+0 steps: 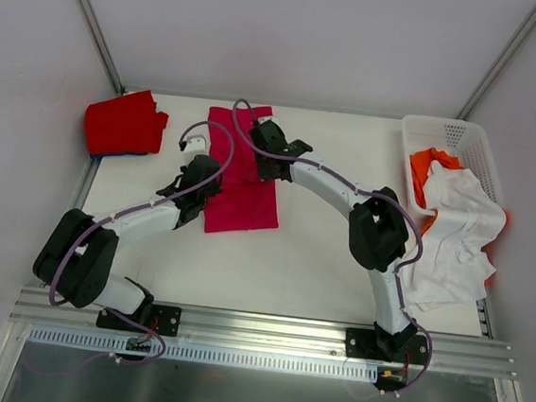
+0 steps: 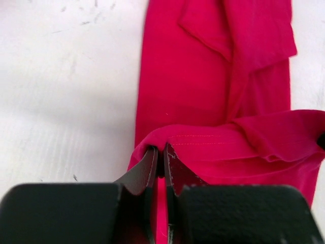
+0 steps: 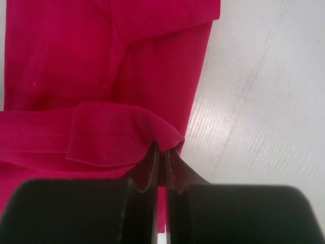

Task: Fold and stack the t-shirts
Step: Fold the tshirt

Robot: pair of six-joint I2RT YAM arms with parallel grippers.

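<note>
A crimson-pink t-shirt (image 1: 245, 194) lies folded into a long strip in the middle of the table. My left gripper (image 2: 159, 148) is shut on a hemmed corner of it, with bare table to its left. My right gripper (image 3: 162, 150) is shut on the other hemmed corner, and the lifted hem curls back over the strip. In the top view the left gripper (image 1: 204, 178) and right gripper (image 1: 267, 144) sit over the strip's two sides. A folded red t-shirt (image 1: 124, 122) lies at the back left, with a blue edge (image 1: 128, 154) showing under it.
A white lattice basket (image 1: 445, 133) stands at the back right. An orange t-shirt (image 1: 428, 167) sits in it and a white t-shirt (image 1: 455, 233) spills out over its front onto the table. The right arm's elbow (image 1: 377, 232) hangs beside that white cloth.
</note>
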